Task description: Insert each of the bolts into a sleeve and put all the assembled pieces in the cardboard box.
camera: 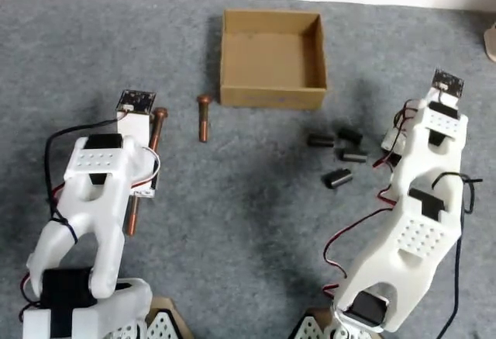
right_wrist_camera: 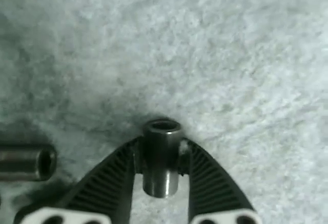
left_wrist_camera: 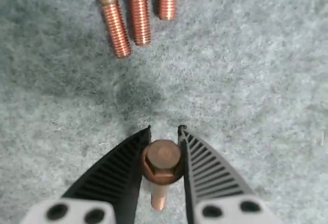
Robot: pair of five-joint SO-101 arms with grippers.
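I judge the step in hand is the pairing. The left gripper (left_wrist_camera: 164, 129) is closed on a copper bolt (left_wrist_camera: 160, 161) at its hexagonal head, and the right gripper (right_wrist_camera: 160, 142) clamps a dark, smooth steel sleeve (right_wrist_camera: 161, 157) (a short tube, its bore open). Next, the threaded end must meet that bore in one line. The cardboard box (camera: 271, 95) stands far, in the middle, on fuzzy grey carpet (camera: 248, 230).

A copper bolt (camera: 203, 118) lies beside the open cardboard box (camera: 271, 95); dark sleeves (camera: 337, 177) cluster near its right front corner.
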